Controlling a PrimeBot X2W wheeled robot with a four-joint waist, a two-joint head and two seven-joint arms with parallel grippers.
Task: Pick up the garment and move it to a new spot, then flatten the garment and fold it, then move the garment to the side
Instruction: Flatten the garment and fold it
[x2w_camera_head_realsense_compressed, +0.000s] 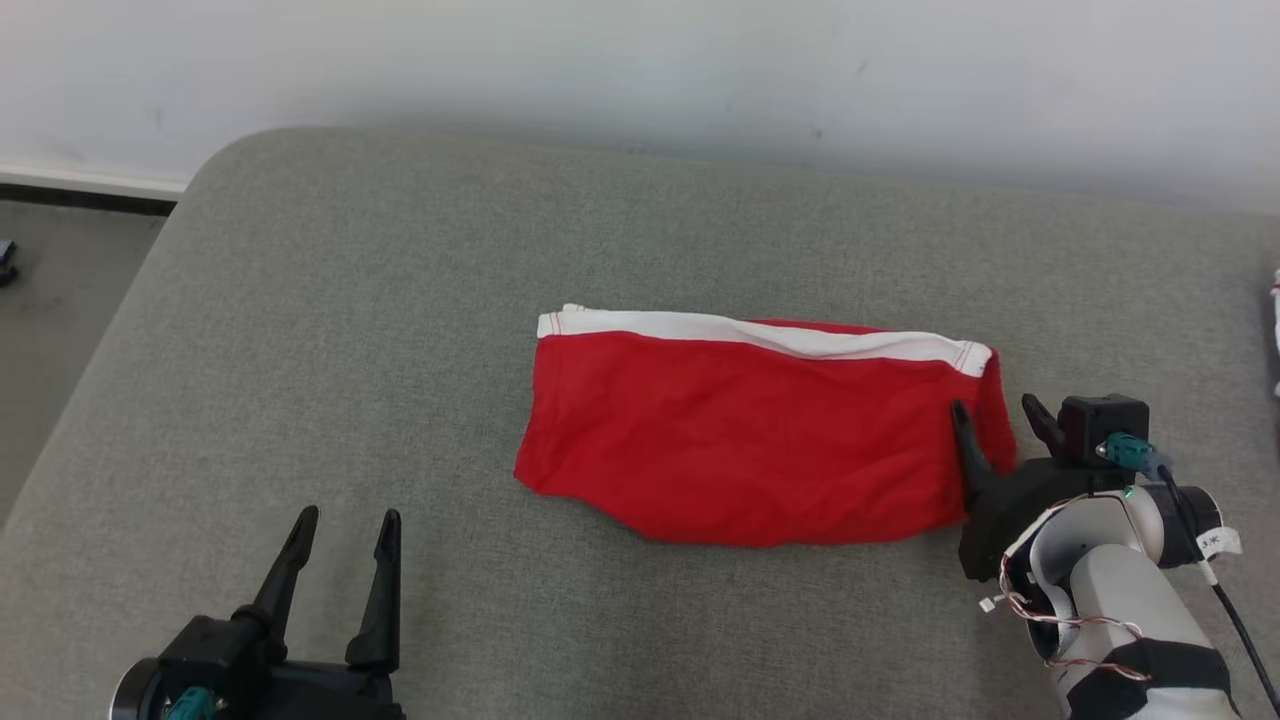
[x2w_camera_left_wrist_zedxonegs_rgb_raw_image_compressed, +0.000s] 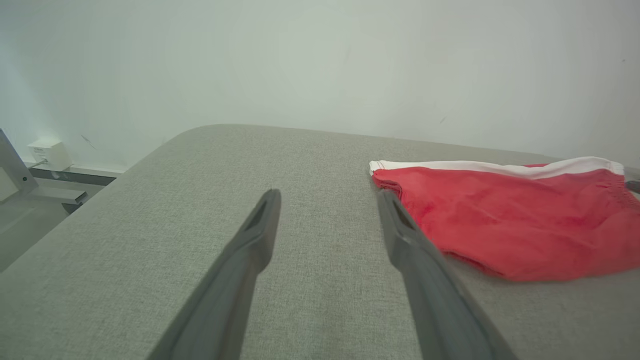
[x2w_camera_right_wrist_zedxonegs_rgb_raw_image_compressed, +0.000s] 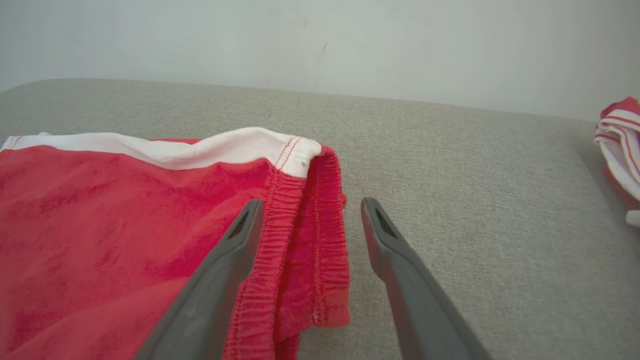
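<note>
The garment (x2w_camera_head_realsense_compressed: 745, 435) is a red cloth with a white band along its far edge, lying folded and fairly flat in the middle of the grey cushion. My right gripper (x2w_camera_head_realsense_compressed: 1000, 412) is open at its right end. In the right wrist view its left finger lies over the red elastic hem (x2w_camera_right_wrist_zedxonegs_rgb_raw_image_compressed: 315, 235) and its right finger is over bare cushion, so the jaws straddle the garment's (x2w_camera_right_wrist_zedxonegs_rgb_raw_image_compressed: 125, 220) right edge. My left gripper (x2w_camera_head_realsense_compressed: 345, 525) is open near the cushion's front left, clear of the garment (x2w_camera_left_wrist_zedxonegs_rgb_raw_image_compressed: 510, 215), which lies to the right of its fingers.
The grey cushion (x2w_camera_head_realsense_compressed: 400, 300) runs back to a pale wall, with its rounded left edge dropping to the floor (x2w_camera_head_realsense_compressed: 60, 290). Another red and white striped cloth (x2w_camera_right_wrist_zedxonegs_rgb_raw_image_compressed: 620, 145) lies at the cushion's far right edge. A white box (x2w_camera_left_wrist_zedxonegs_rgb_raw_image_compressed: 49, 154) sits low on the wall, above the floor.
</note>
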